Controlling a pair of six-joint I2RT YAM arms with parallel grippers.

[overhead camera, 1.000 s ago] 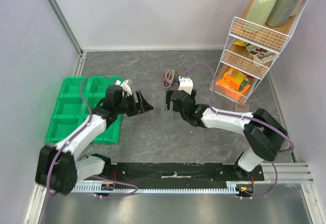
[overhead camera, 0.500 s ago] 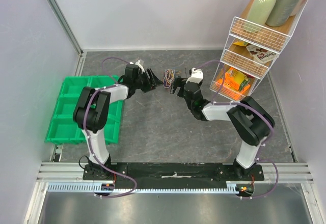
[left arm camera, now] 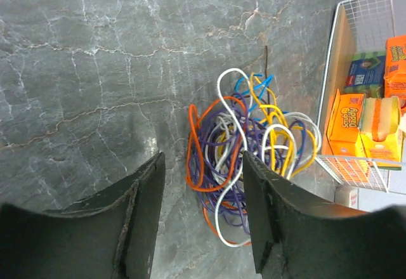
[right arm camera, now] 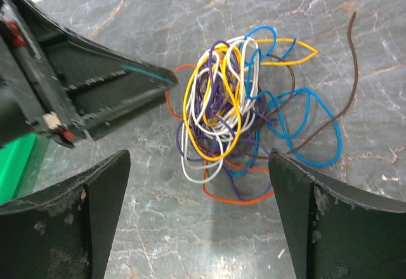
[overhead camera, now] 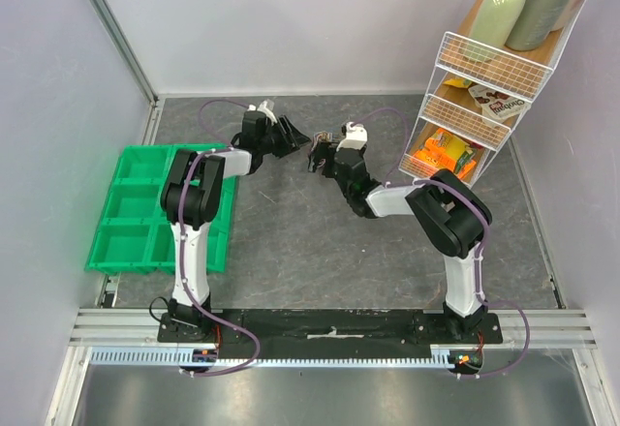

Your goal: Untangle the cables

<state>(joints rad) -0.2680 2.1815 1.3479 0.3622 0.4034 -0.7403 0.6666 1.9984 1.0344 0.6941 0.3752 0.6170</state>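
The cables (left arm camera: 244,155) are a small tangle of thin purple, yellow, orange, white, blue and brown wires lying on the grey table at the back. They also show in the right wrist view (right arm camera: 231,111) and, mostly hidden, in the top view (overhead camera: 321,139). My left gripper (left arm camera: 203,219) is open, with the bundle's orange and white loops lying between its fingertips (left arm camera: 144,209). My right gripper (right arm camera: 200,212) is open wide just short of the bundle, empty. In the top view the left gripper (overhead camera: 304,138) and the right gripper (overhead camera: 317,159) meet at the bundle from either side.
A green compartment tray (overhead camera: 145,208) lies at the left. A white wire shelf (overhead camera: 463,106) with orange packets and bottles stands at the back right, close beside the bundle in the left wrist view (left arm camera: 355,165). The left gripper's finger (right arm camera: 101,92) shows in the right wrist view.
Both arms have stretched from mid-table to the back, and both grippers have come up to the cable bundle. The bundle has not moved.
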